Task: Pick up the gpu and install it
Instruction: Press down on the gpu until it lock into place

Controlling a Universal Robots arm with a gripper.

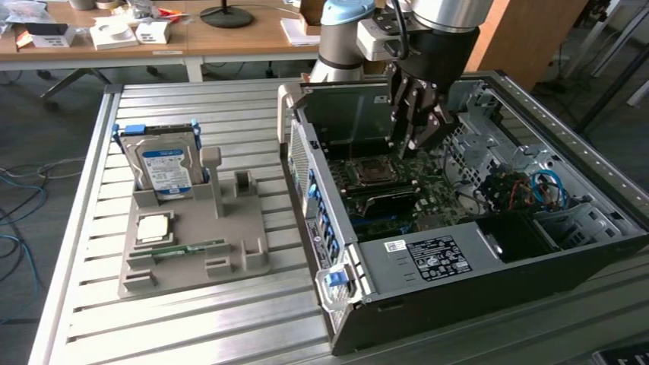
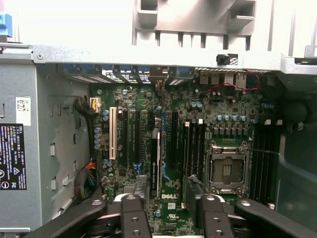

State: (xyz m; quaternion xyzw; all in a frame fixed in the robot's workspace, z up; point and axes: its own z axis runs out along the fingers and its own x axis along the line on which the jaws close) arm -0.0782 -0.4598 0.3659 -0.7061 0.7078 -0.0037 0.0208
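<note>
GPU (image 2: 156,163) appears seated edge-on in a motherboard (image 2: 143,99) slot inside the PC case (image 1: 487,304), gripper (image 2: 171,218) poised above, jaws spread and empty, so the slot alone supports the card.

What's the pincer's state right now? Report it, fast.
Pincer: open, holding nothing, poised over the motherboard.
</note>
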